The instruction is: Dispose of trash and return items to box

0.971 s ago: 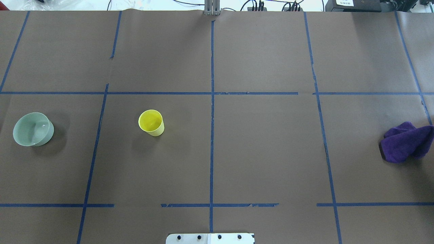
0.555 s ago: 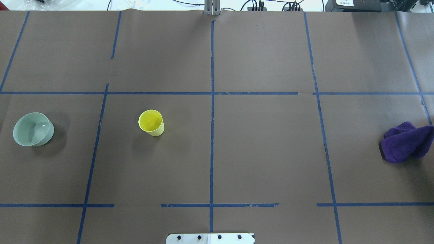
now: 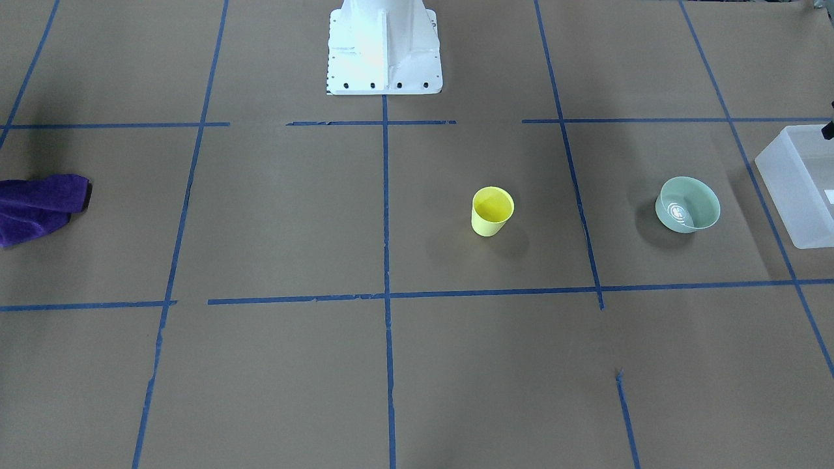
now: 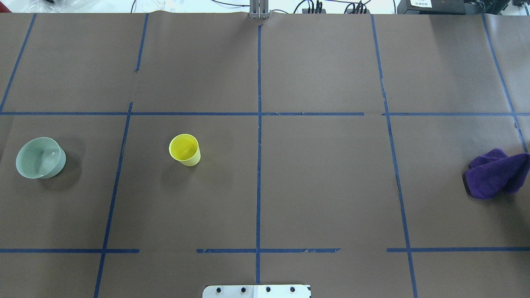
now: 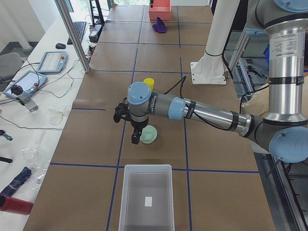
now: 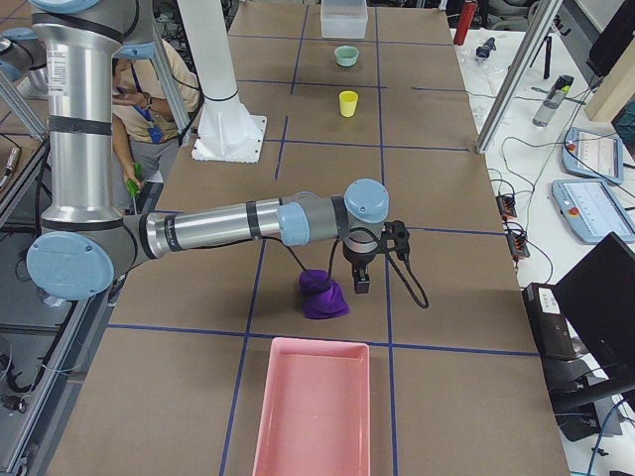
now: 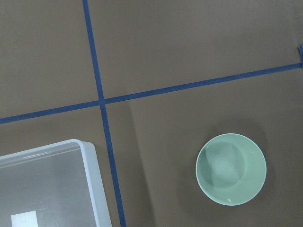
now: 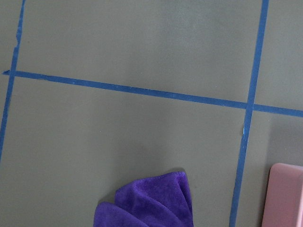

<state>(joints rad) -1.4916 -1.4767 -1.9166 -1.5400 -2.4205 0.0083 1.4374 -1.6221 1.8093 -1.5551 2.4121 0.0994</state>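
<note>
A yellow cup (image 4: pixel 184 150) stands upright left of the table's middle. A pale green bowl (image 4: pixel 40 157) stands near the left end; it also shows in the left wrist view (image 7: pixel 231 169), beside the clear plastic box (image 7: pixel 90 156). A purple cloth (image 4: pixel 497 174) lies crumpled at the right end, near a pink tray (image 6: pixel 313 407). My left gripper (image 5: pixel 135 139) hangs above the table next to the bowl. My right gripper (image 6: pixel 361 282) hangs just beside the cloth. Both show only in the side views, so I cannot tell whether they are open or shut.
The clear box (image 3: pixel 798 189) stands past the bowl at the table's left end. The pink tray (image 8: pixel 286 194) sits past the cloth at the right end. Blue tape lines grid the brown table cover. The robot's base plate (image 4: pixel 256 291) is at the near edge.
</note>
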